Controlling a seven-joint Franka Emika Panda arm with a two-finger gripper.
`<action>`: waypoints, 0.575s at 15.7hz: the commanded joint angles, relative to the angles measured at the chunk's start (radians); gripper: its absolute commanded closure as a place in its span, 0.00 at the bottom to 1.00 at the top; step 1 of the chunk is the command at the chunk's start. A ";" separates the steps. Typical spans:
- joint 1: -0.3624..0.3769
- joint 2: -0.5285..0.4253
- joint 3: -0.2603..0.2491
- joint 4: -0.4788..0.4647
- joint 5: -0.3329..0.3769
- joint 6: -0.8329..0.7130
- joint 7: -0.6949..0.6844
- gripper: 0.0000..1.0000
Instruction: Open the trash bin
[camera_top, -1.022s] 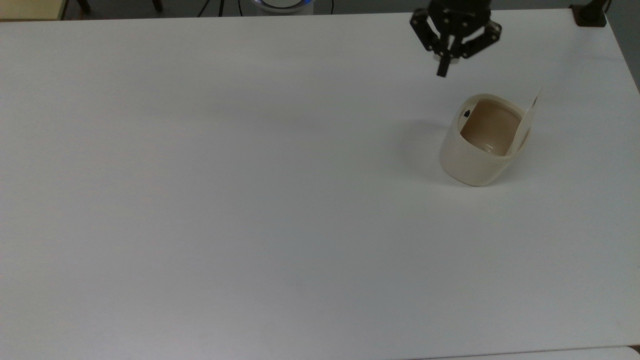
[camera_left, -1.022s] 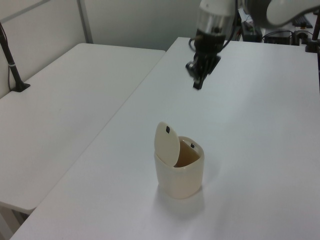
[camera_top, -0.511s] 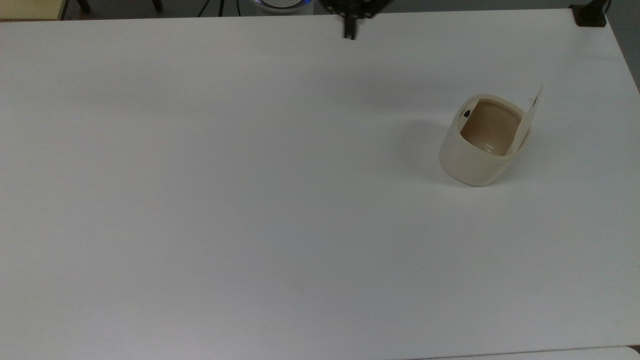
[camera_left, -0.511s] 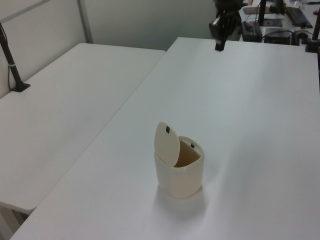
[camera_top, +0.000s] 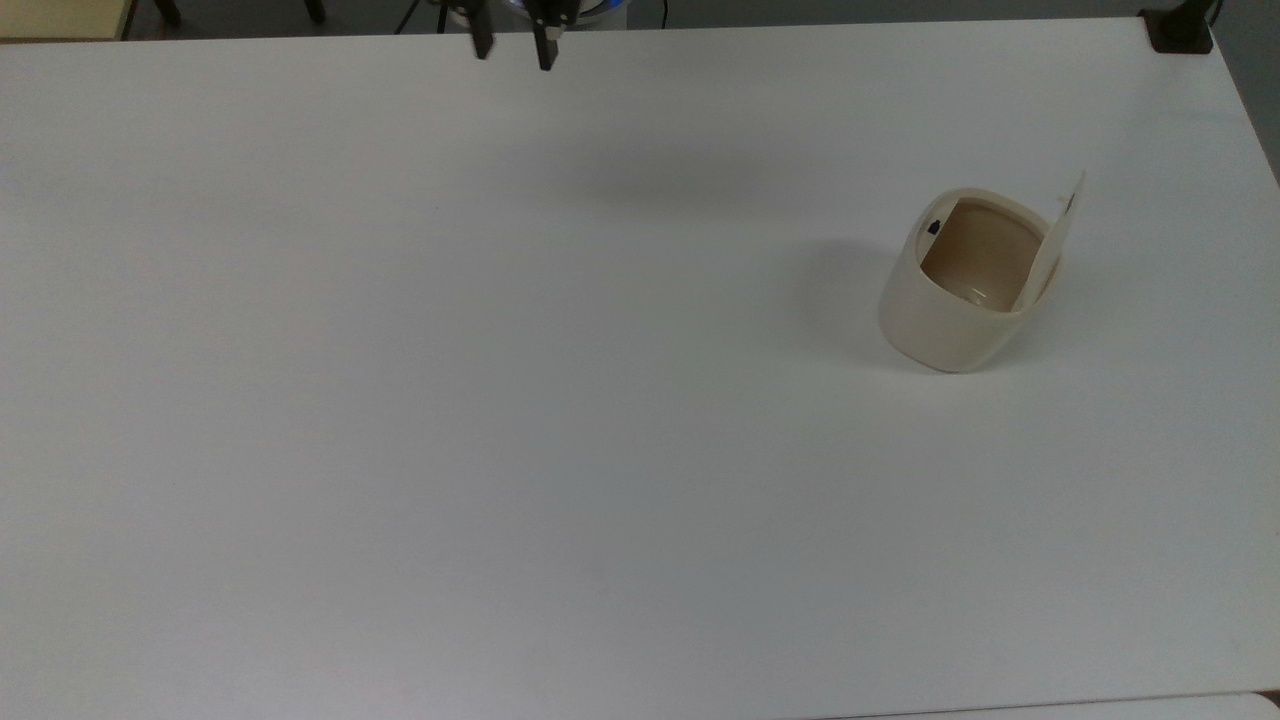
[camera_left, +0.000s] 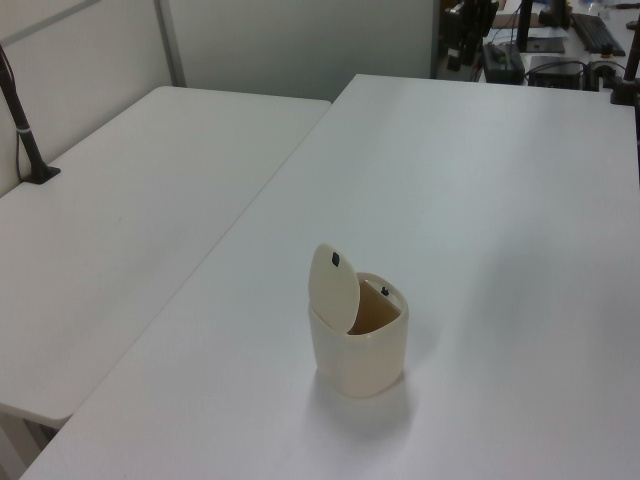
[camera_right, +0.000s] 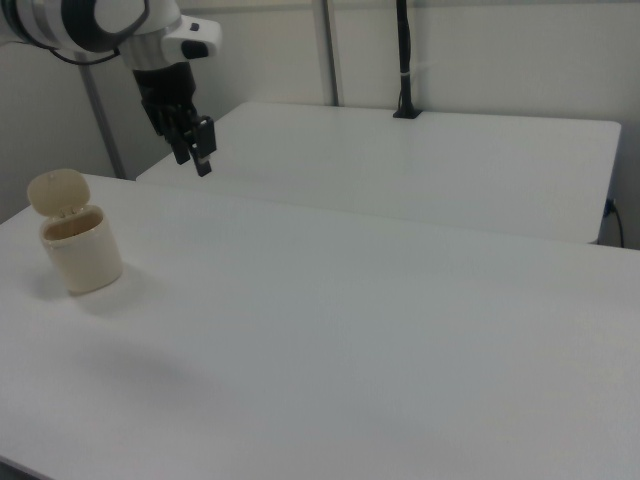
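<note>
We found the trash bin (camera_top: 965, 285) with its lid (camera_top: 1052, 240) already raised and the tan interior exposed, so we judged the task complete. Within the last few seconds our gripper (camera_top: 513, 40) had withdrawn from just above the bin to the table's (camera_top: 500, 400) far edge, and its fingers, shut before, now stood apart, holding nothing. The bin sat well apart from the gripper, toward the top view's right.
</note>
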 joint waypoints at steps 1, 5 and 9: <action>0.004 -0.031 -0.040 -0.025 0.020 -0.004 -0.134 0.00; 0.012 -0.026 -0.068 -0.024 0.012 -0.006 -0.201 0.00; 0.001 -0.021 -0.066 -0.025 0.012 -0.008 -0.308 0.00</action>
